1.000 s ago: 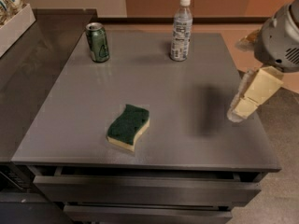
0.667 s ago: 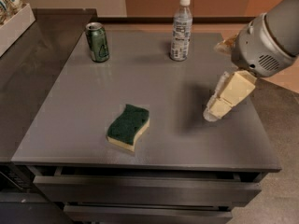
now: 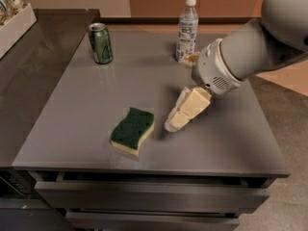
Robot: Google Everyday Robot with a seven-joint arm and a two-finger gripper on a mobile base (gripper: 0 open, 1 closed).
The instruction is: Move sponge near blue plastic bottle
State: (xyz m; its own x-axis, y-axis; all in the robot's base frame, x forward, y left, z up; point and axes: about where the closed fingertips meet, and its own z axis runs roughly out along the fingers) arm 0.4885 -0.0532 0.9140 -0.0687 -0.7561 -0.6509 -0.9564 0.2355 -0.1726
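The sponge (image 3: 133,131), dark green on top over pale yellow foam, lies flat on the grey table (image 3: 86,95) near its front edge. The blue plastic bottle (image 3: 186,29), clear with a white cap, stands upright at the table's back, right of centre. My gripper (image 3: 174,122) hangs low over the table just to the right of the sponge, a short gap away from it, with its cream fingers pointing down and left. It holds nothing. The arm reaches in from the upper right.
A green soda can (image 3: 100,43) stands at the table's back left. A dark counter (image 3: 29,66) adjoins the table on the left, with a white tray (image 3: 14,23) on it. Drawers (image 3: 144,196) sit below the table's front edge.
The arm has swung in from the right edge leftward across the table, bringing the gripper down close beside the sponge. The sponge, bottle and can have not moved.
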